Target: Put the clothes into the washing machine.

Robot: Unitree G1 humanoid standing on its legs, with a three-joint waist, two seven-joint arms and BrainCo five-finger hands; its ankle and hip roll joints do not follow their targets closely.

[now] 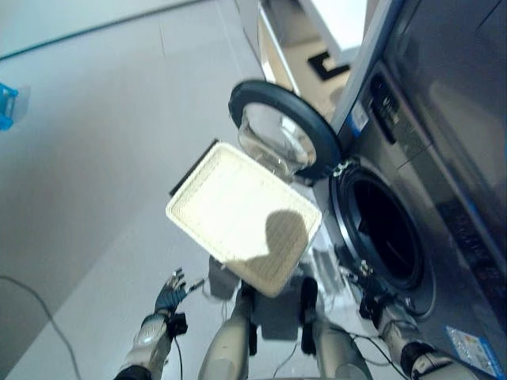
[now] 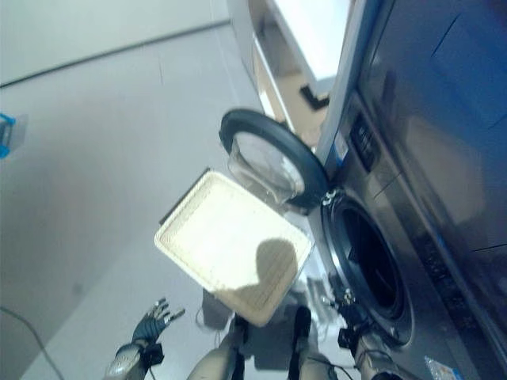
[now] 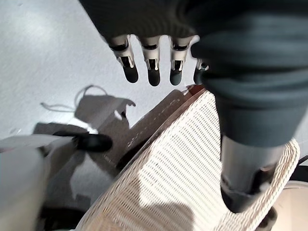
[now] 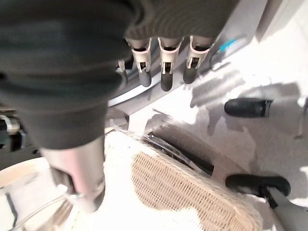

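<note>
Left wrist view: left hand (image 3: 153,67) fingers straight beside basket (image 3: 183,178); right hand (image 4: 163,67) seemingly relaxed, empty.

- The washing machine (image 1: 428,182) is a grey front-loader, and its round drum opening (image 1: 386,229) is dark and gaping.
- Its door (image 1: 277,131) is swung fully open, hinged at the edge of the opening, a dark ring around a clear bulging window.
- The laundry basket (image 1: 242,218) is a pale cream woven tray with rounded corners, just beside the machine, in front of the opening and beside the open door.
- Inside the basket there is bare weave.
- From close by, the basket's wicker rim (image 3: 288,159) curves up around its ribbed floor.
</note>
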